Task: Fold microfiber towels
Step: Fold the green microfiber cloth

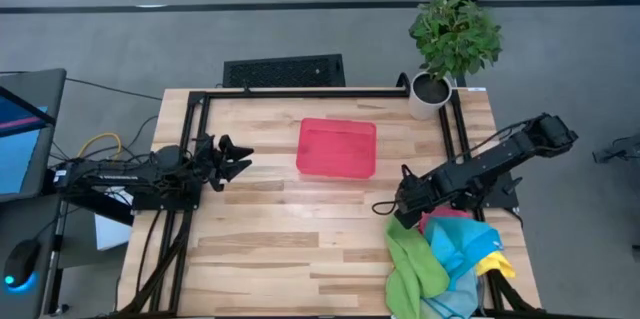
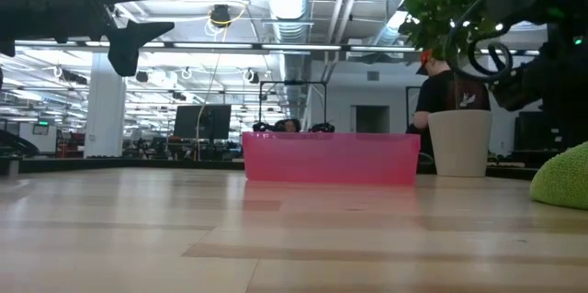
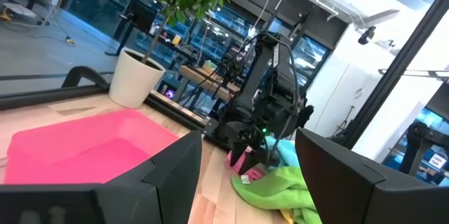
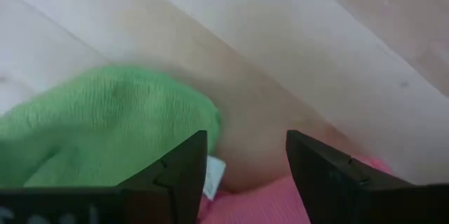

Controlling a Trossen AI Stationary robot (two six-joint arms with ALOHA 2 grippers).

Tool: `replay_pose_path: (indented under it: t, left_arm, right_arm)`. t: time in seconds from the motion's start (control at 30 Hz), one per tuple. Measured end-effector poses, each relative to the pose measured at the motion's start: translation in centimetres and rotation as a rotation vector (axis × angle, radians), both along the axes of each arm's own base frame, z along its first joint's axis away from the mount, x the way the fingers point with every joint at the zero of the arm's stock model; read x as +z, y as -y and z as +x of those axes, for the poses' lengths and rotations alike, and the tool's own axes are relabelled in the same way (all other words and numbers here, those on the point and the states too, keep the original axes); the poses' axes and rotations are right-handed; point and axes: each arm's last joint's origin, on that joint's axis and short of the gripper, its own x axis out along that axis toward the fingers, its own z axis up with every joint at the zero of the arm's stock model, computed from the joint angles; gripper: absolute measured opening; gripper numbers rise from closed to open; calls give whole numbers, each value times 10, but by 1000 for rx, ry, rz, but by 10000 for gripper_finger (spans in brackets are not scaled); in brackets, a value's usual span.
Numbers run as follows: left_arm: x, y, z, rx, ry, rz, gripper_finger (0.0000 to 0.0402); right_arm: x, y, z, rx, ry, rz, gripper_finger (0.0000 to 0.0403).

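While the left gripper (image 1: 238, 157) waits open at the table's nine o'clock edge, the right gripper (image 1: 388, 209) hangs with its fingers spread and empty just over the green microfiber towel (image 1: 412, 271), at about four o'clock from the red tray (image 1: 336, 147). That towel heads a heap with light blue (image 1: 462, 249), yellow (image 1: 494, 263) and pink (image 1: 440, 221) towels at the table's (image 1: 270, 249) five o'clock corner. A potted plant (image 1: 452, 39) stands at one o'clock.
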Motion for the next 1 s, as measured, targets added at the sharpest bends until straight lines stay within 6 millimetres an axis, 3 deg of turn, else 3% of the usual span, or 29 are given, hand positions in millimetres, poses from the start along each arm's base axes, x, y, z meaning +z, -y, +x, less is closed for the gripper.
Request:
replay_pose_path:
  t: [0.37, 0.47, 0.67, 0.83, 1.0]
  left_arm:
    - [0, 0, 0, 3, -1, 5, 224]
    - [0, 0, 0, 2, -1, 5, 224]
    - [0, 0, 0, 1, -1, 5, 224]
    - [0, 0, 0, 0, 1, -9, 224]
    - [0, 0, 0, -5, 6, -36, 224]
  right_arm:
    - [-18, 0, 0, 39, 11, -1, 210]
    - [-18, 0, 2, 51, -11, -15, 164]
    - [-13, 0, 6, 87, -12, -38, 20]
    - [-2, -1, 20, 94, 78, -65, 16]
    - [25, 3, 46, 142, 213, -98, 11]
